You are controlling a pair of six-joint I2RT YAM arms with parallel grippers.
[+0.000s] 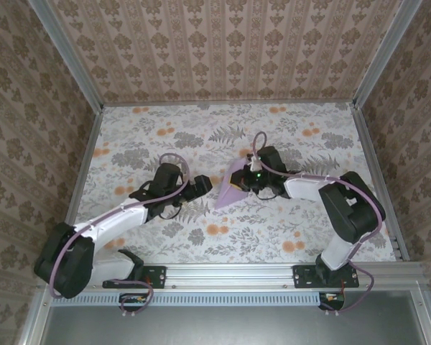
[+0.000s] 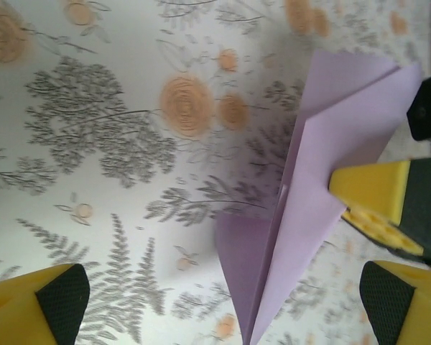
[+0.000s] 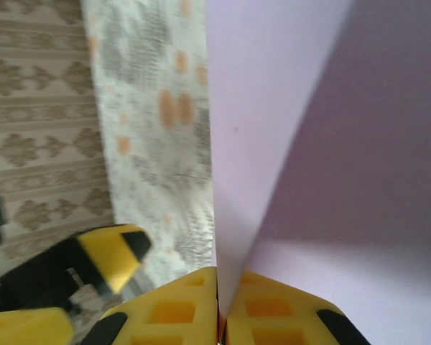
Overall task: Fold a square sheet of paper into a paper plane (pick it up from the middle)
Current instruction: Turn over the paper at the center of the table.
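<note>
Plane (image 1: 232,190): lilac, folded along its centre crease, mid-bench (image 1: 309,230) between the arms, nose toward the near edge. Right pincer (image 3: 221,291) is clamped tight on the folded layers, with paper rising from between its fingers. Left pincer (image 1: 203,185) is spread wide just beside the plane's left side, gripping nothing.

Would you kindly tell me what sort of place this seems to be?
Probably a purpose-built robot test booth: wallpapered walls on an aluminium frame enclose a floral tablecloth, and the left arm and right arm are bolted to a rail in front.
</note>
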